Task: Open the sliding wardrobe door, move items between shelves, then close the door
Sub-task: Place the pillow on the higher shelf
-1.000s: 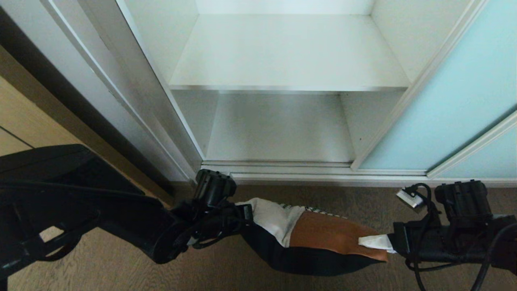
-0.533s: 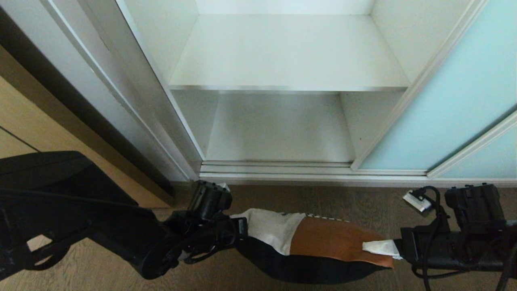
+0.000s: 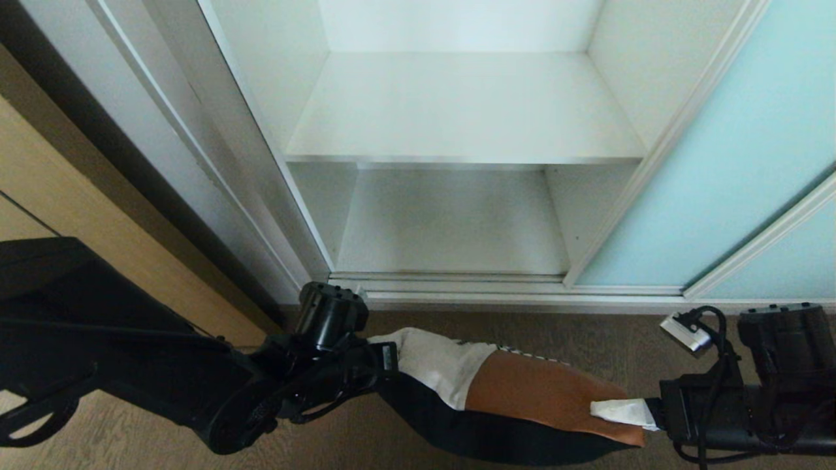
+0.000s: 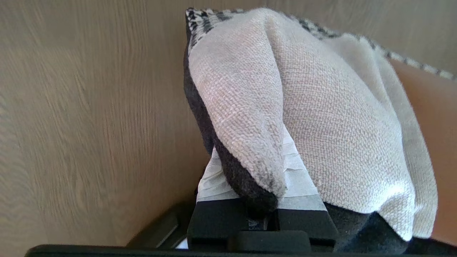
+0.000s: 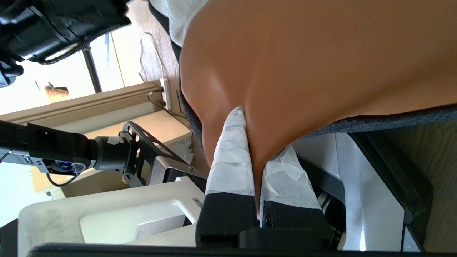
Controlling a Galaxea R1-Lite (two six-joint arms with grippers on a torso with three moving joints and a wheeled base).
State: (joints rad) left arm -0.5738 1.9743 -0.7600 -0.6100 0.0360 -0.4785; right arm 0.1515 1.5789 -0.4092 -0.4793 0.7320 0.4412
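Head view has the clothes bundle (image 3: 522, 405) slung between the left end effector (image 3: 385, 359) and right end effector (image 3: 643, 414), both clamped on thin edges, short of the shelves (image 3: 464, 114); sagging middle could slip free or catch the lower shelf lip

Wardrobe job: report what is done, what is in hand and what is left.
Done: the sliding wardrobe door stands pushed aside, exposing two bare shelves. In hand: the clothing bundle hangs over the floor in front of the wardrobe, pinched at one end by the left gripper and at the other by the right gripper. Left: placing the bundle on a shelf and closing the door.
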